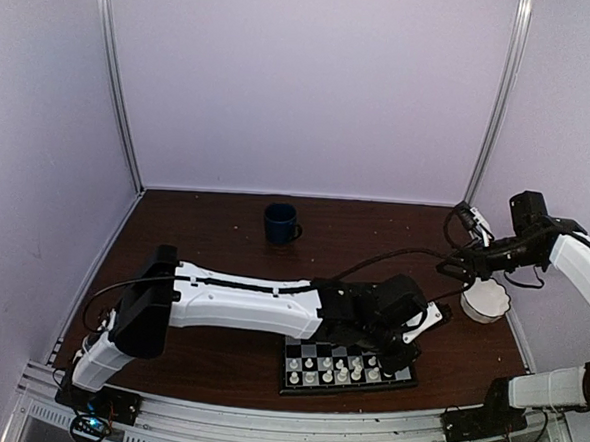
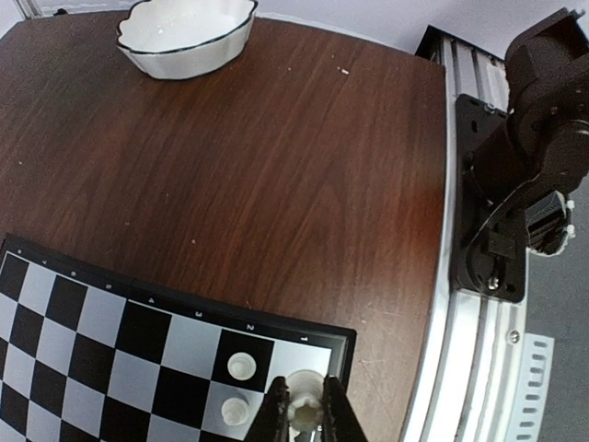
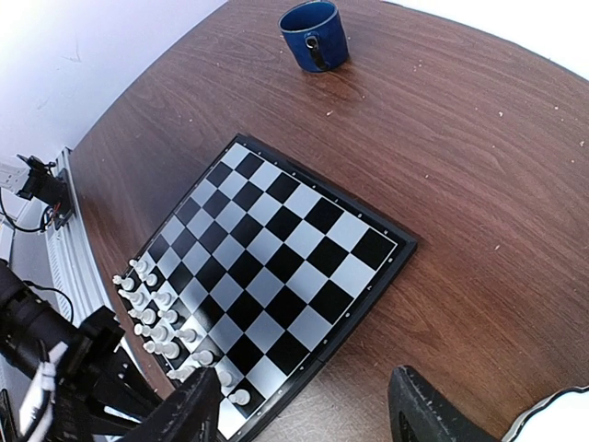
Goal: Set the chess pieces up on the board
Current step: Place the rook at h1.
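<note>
The board (image 1: 300, 348) lies flat near the table's (image 1: 204, 235) near edge, right of centre, with its near side slightly skewed to that edge. The chess pieces (image 3: 152, 318) on the board all stand upright, long axes vertical, in two crowded rows along the board's near side. There are about a dozen, too small and close together for a firm count. There is one board, one blue mug (image 1: 281, 223) far back near the middle, and one white scalloped bowl (image 1: 484, 311) at the right. The left arm (image 1: 240, 306) reaches low and nearly level from its near-left base across to the board's right end. There the left gripper (image 2: 306, 419) points down, its fingers pinched around one piece (image 2: 304, 405) lifted clear of the board. The right arm (image 1: 583, 264) rises from the near right and folds back leftward above the bowl. The right gripper (image 3: 304, 414) has its jaws spread wide, with nothing between them.
</note>
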Robot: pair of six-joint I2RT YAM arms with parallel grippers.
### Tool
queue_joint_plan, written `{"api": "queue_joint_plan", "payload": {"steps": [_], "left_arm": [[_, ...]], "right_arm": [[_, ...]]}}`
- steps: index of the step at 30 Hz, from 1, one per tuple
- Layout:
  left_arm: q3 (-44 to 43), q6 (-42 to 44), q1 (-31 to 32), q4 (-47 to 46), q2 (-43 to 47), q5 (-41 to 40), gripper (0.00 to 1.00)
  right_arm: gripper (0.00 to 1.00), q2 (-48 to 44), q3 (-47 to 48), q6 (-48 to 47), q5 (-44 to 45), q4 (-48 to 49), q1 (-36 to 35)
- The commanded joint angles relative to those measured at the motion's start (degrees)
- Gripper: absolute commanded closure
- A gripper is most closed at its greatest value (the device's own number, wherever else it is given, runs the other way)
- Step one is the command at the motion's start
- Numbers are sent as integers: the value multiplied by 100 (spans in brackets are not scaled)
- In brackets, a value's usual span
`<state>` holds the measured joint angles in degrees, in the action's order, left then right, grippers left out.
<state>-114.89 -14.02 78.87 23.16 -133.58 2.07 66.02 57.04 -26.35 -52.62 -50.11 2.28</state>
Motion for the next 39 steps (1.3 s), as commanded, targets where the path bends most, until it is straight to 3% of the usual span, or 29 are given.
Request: {"api": "queue_joint_plan", "payload": {"steps": [1,19,39], "left_arm": [[-670,264,31,598,-353,-332,96],[-1583,439,134,1334,-1070,-255,96],[-1785,359,146,1384,-1309,22,93]], "right_arm": [[34,6,-41,17,28,125,18],[30,224,9,-116,-125,12,18],[29,182,18,-125,-143,-24,18]]}}
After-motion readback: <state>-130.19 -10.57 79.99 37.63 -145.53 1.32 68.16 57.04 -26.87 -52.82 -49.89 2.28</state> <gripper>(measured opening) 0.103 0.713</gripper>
